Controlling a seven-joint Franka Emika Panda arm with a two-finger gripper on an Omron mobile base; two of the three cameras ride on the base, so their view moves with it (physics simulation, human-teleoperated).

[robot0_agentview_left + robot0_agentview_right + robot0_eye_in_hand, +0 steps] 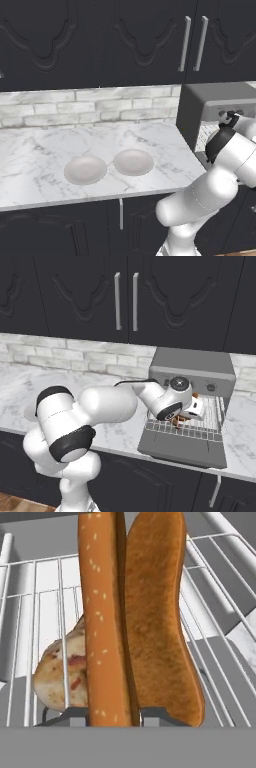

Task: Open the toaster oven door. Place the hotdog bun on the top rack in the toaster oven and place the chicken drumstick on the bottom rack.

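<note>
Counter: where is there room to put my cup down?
The white marble counter is bare left of the two pale round bowls, back to the brick wall. By the boxy grey toaster oven it's crowded: open door, gripper holding the orange-brown hotdog bun.

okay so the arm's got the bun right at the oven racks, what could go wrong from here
The hotdog bun lies lengthwise between the gripper's fingertips, pinched only at its near end, so it could slip or tip while being set down. A wire rack lies close behind it, and the bun might snag on the wires. The chicken drumstick lies behind that rack, so the bun may end up on the wrong level.
</note>
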